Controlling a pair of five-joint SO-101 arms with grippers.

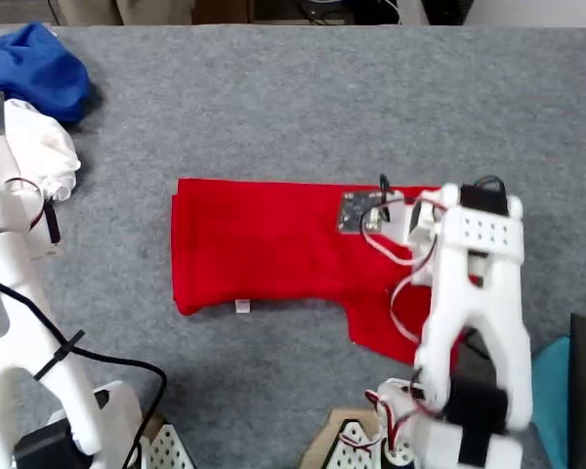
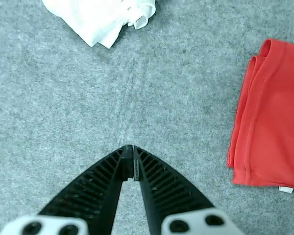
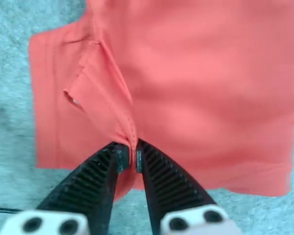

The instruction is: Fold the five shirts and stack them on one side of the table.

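A red shirt (image 1: pixel 264 249) is laid out, partly folded, at the middle of the grey table (image 1: pixel 273 98); its near right corner is hidden under the right arm (image 1: pixel 469 293). The right gripper (image 3: pixel 132 156) is closed on a raised ridge of the red cloth. The left gripper (image 2: pixel 132 164) is closed with nothing in it, above bare table beside the shirt's folded edge. A crumpled white shirt (image 1: pixel 44 156) is partly covered by the left arm (image 1: pixel 20 322), and a blue shirt (image 1: pixel 29 68) is cut off at the far left corner.
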